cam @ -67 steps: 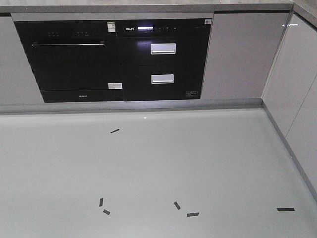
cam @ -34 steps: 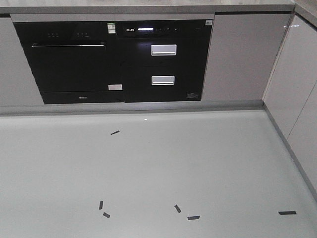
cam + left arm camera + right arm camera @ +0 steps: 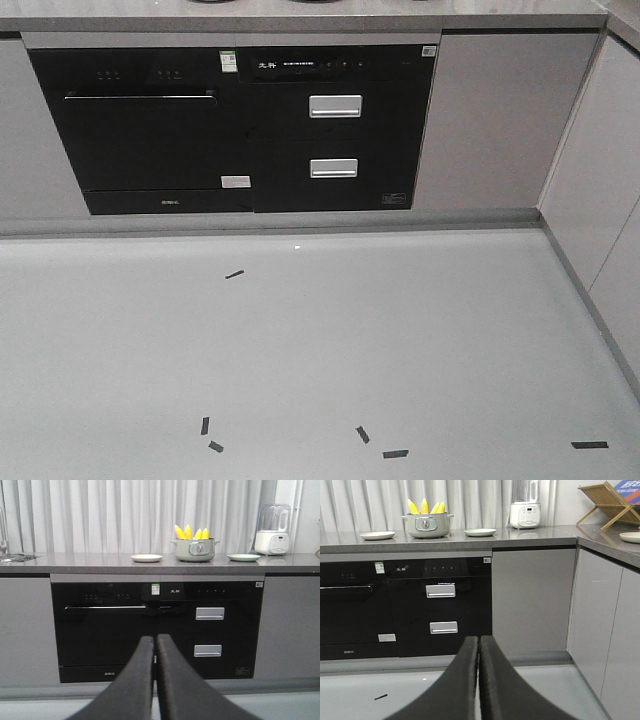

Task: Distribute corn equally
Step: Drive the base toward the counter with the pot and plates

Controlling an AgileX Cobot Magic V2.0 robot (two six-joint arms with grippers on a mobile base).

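Several cobs of yellow corn (image 3: 191, 532) stand upright in a grey-green pot (image 3: 194, 550) on the dark counter (image 3: 100, 560); the right wrist view shows the same corn (image 3: 426, 506) in the pot (image 3: 426, 526). A white plate (image 3: 146, 558) lies left of the pot and a pale green plate (image 3: 243, 557) right of it. My left gripper (image 3: 155, 639) is shut and empty, far in front of the counter. My right gripper (image 3: 479, 640) is likewise shut on nothing. The front view shows no corn and no gripper.
Black built-in appliances (image 3: 235, 125) with two silver drawer handles fill the cabinet front. A white blender (image 3: 525, 505) stands at the counter's right, with a wooden rack (image 3: 610, 502) on the side counter. Grey cabinets (image 3: 610, 200) run along the right. Black tape marks (image 3: 234, 274) dot the grey floor.
The front view has shifted: the cabinets and floor marks sit slightly lower and to the right in the picture, and the counter's top edge shows more. The appliance display looks dimmer.
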